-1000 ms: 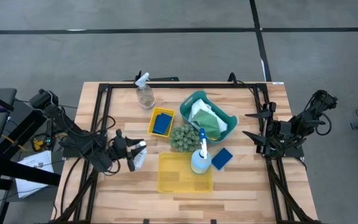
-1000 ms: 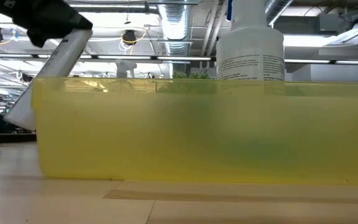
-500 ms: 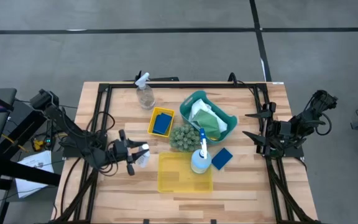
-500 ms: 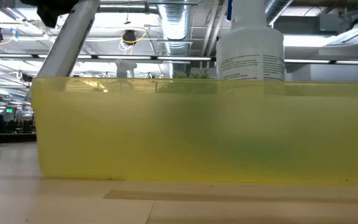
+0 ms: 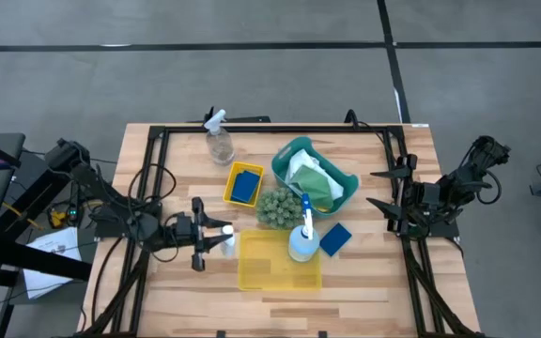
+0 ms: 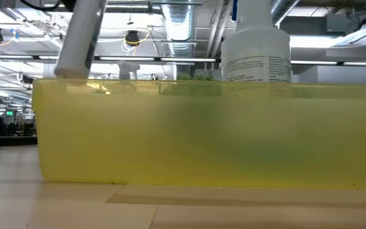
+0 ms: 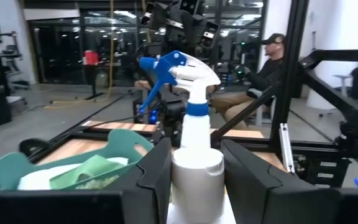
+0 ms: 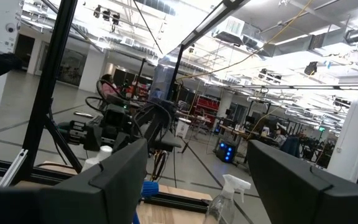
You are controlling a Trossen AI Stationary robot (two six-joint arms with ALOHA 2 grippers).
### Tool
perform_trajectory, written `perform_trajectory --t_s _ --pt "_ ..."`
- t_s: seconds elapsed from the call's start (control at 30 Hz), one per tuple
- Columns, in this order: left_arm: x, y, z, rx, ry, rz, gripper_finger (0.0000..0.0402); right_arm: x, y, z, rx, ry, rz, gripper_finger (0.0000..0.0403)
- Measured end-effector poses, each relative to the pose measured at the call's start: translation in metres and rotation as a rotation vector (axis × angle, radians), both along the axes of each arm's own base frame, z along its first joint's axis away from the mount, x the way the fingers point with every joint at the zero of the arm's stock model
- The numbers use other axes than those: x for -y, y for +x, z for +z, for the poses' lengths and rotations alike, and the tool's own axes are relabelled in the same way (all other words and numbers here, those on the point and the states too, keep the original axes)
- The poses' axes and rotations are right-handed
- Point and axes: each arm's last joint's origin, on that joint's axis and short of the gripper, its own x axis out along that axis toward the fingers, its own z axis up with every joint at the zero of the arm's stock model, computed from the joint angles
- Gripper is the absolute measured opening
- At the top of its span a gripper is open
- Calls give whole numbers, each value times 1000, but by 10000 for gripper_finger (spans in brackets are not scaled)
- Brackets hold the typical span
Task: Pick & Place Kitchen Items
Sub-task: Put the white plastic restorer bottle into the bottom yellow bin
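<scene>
Task looking partway along. Left pincer [image 5: 216,238], left-centre of high view, gripping small white bottle [image 5: 222,240] and carrying it tilted at the left rim of the big yellow bin [image 5: 278,263]; in low view, bottle [image 6: 80,39] hanging above the bin's left wall [image 6: 170,133], not yet inside. Bin interior holding blue-trigger spray bottle.

Already sitting in containers: white cloth and green piece in teal basket [image 5: 294,149] upper centre; blue sponge [image 5: 244,186] in small yellow bin [image 5: 234,174]; blue-trigger spray bottle in big yellow bin.

Still loose on table [image 5: 374,282]: clear spray bottle [image 5: 219,143] at upper left of table, second blue sponge just beside big bin's right-hand corner. Green bumpy ball [image 5: 275,207] crowding bin's upper edge.

Right pincer [image 5: 386,188] waiting released at table's right edge, well apart.

Room: lower table strip open; black frame rails hemming both sides; spray bottle standing tall in bottle's forward path per left wrist view [image 7: 188,118].
</scene>
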Motion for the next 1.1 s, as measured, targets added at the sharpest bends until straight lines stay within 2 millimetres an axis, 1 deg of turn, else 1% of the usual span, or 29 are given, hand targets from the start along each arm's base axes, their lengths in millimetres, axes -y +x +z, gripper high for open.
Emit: perform_trajectory --t_s 0.23,0.5,0.73,0.93,1.1 --pt "-7 22 -6 70 21 -87 110 0 0 0 0 0 0 268" --pt "-17 39 -10 156 46 -184 110 0 0 0 -3 -3 0 268" --pt "-27 55 -21 223 72 -277 110 0 0 0 -3 -3 0 268" --pt "-34 65 -31 263 73 -305 110 0 0 -1 -6 -6 0 268" --pt "-38 72 -42 251 45 -306 110 0 0 -1 -11 -7 -6 268"
